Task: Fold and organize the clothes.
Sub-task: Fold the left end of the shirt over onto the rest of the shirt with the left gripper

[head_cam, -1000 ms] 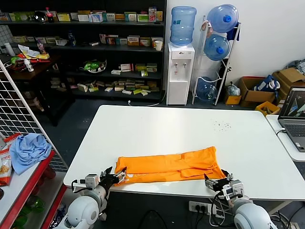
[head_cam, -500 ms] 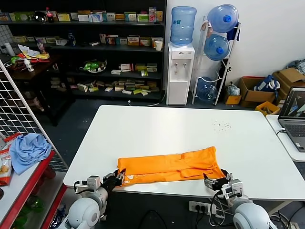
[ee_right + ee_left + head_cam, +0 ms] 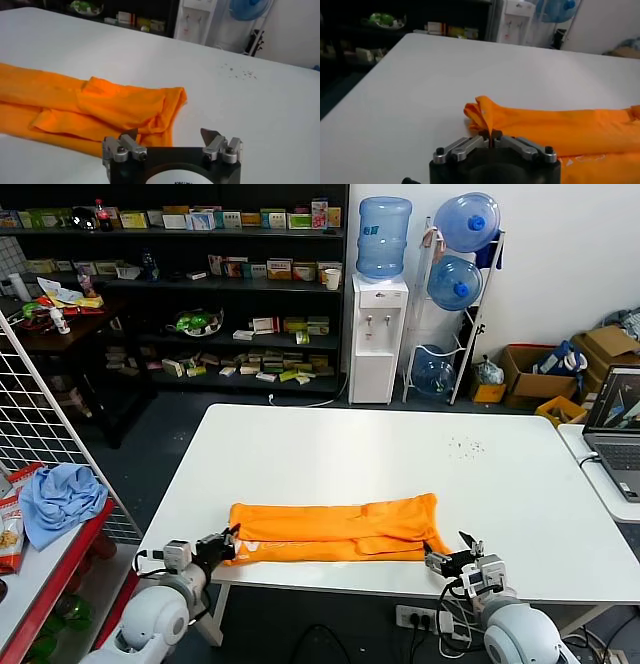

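An orange T-shirt (image 3: 335, 530) lies folded into a long band across the lower middle of the head view, on the near part of the white tabletop (image 3: 380, 454), running from lower left to lower right just short of the near edge. The left end effector (image 3: 222, 544) sits at the lower left of the frame, its arm reaching in low from the bottom corner and roughly level with the tabletop; its fingers are pinched together on the bunched left end of the T-shirt, and the left wrist view shows orange cloth (image 3: 490, 117) rising in a small peak out of the closed fingertips (image 3: 490, 142). The right end effector (image 3: 447, 561) is at the lower right, its arm also low and angled inward, at the T-shirt's right end; in the right wrist view its fingers (image 3: 129, 135) stand spread wide, with the folded sleeve end (image 3: 135, 107) lying just beyond them and not gripped.
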